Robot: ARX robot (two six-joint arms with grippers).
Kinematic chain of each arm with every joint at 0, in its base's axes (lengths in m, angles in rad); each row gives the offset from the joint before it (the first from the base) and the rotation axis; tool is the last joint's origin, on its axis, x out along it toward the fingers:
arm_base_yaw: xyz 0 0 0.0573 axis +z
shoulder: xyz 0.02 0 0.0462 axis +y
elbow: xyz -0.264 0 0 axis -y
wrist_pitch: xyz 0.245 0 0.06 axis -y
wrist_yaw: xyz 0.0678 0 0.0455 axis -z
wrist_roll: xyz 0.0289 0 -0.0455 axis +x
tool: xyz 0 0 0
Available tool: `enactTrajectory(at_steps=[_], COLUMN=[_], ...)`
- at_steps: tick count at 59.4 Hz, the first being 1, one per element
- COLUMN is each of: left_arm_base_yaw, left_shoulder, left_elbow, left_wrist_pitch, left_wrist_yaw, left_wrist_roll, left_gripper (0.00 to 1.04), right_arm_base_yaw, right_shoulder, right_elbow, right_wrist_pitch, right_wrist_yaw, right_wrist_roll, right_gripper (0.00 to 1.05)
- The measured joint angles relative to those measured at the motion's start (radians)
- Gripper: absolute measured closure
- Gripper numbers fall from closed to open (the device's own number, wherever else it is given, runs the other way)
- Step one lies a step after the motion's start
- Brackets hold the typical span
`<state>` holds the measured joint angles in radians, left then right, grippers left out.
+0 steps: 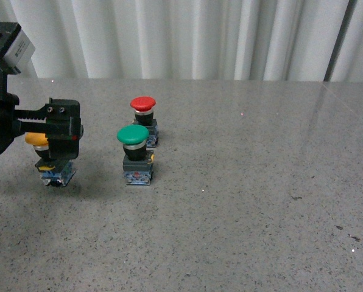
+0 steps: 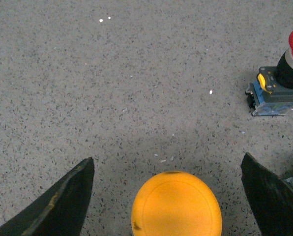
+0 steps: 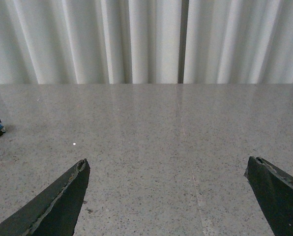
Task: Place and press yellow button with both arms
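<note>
Yellow button (image 1: 49,165) stood upright at the left of the grey speckled table (image 1: 248,207), its cap between the fingers of the left gripper (image 2: 167,157). The jaws were spread wide, with a gap on either side of the cap in the left wrist view. Green pushbutton (image 1: 134,152) stood near, to the right, with the red pushbutton (image 1: 144,118) just behind it. Right gripper (image 3: 167,160), seen only from its own wrist, was likewise spread wide and held nothing, facing a white curtain (image 3: 136,39)
</note>
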<state>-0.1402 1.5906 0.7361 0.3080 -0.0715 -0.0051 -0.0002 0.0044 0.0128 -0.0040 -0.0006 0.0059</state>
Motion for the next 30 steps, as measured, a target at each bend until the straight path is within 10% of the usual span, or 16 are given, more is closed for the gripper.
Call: enactTrajectory(at_steps=[19, 30], left_arm_base_yaw=[0.001, -0.026], left_shoulder=[0.008, -0.104], left_elbow=[-0.003, 0.037], left_wrist_pitch=[-0.016, -0.066], left_wrist_yaw=[0.002, -0.005], left_wrist_roll=[0.002, 0.005], left_gripper=[0.68, 0.71], right_arm_base_yaw=[0.0, 0.0], right_shoulder=[0.0, 0.0], right_elbow=[0.0, 0.0], right_wrist_pitch=[0.0, 0.0], right_wrist_yaw=[0.0, 0.0], right_wrist_roll=[0.0, 0.0], right_gripper=[0.07, 0.07])
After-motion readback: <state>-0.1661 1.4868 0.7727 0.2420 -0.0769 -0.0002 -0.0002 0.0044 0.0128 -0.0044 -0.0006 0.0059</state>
